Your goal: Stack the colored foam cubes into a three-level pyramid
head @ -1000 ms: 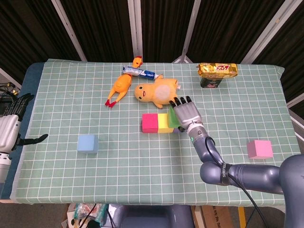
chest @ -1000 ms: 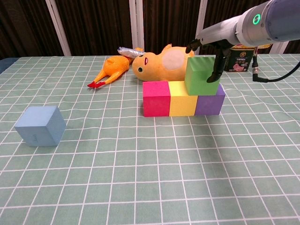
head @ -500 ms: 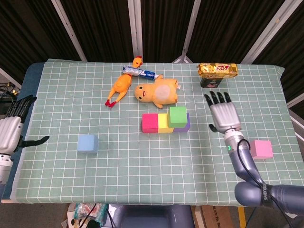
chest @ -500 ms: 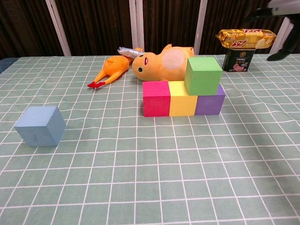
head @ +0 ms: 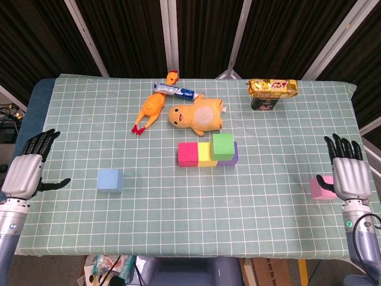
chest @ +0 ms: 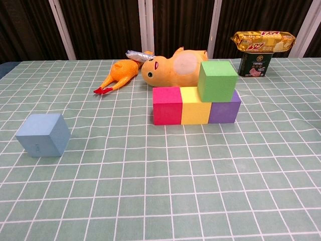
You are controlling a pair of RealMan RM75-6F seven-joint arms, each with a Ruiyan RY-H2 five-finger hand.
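Note:
A row of three foam cubes stands mid-table: magenta cube, yellow cube and purple cube. A green cube rests on top, over the yellow and purple ones. A light blue cube lies alone at the left. A pink cube sits at the right, partly behind my right hand, which is open with fingers spread. My left hand hovers open at the table's left edge. Neither hand shows in the chest view.
At the back lie a yellow-orange plush animal, an orange rubber chicken and a toothpaste tube. A gold snack pack lies on a dark can at the back right.
My right hand let go of the green cube, leaving it on the row, and swung right and toward the front to the pink cube. My left hand sank slightly at the left edge.

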